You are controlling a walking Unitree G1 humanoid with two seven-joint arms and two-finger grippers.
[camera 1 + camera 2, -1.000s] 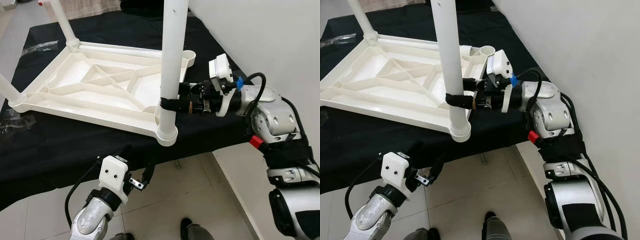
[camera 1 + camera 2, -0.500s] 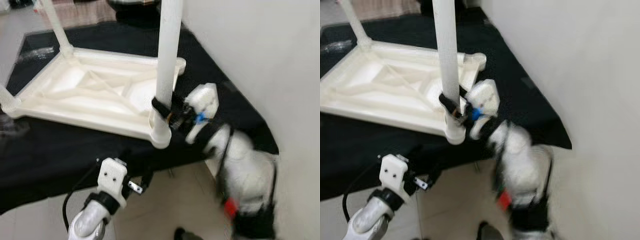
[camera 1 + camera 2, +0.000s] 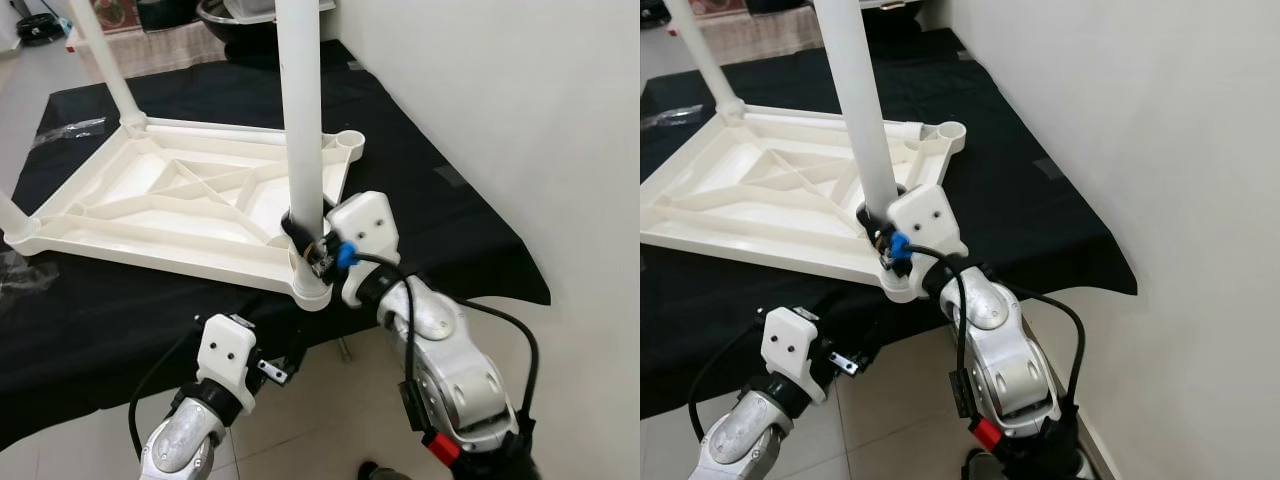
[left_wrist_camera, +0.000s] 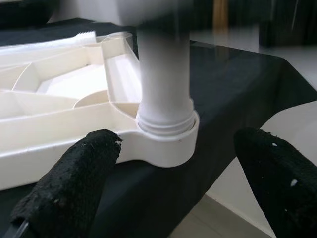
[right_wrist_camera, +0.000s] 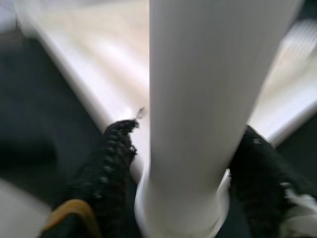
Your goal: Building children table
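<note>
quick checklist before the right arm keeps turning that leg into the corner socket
1. Right gripper around the white leg just above the socket: ok.
2. Leg upright in the corner socket: ok; threads visible at the collar, so fully seated: cannot tell.
3. Left gripper open, level with the table edge, apart from the socket: ok.
4. Upturned tabletop flat on the black cloth: ok, but this corner sits at the cloth's edge: not ok.
5. Far corner socket without a leg: not ok.
</note>
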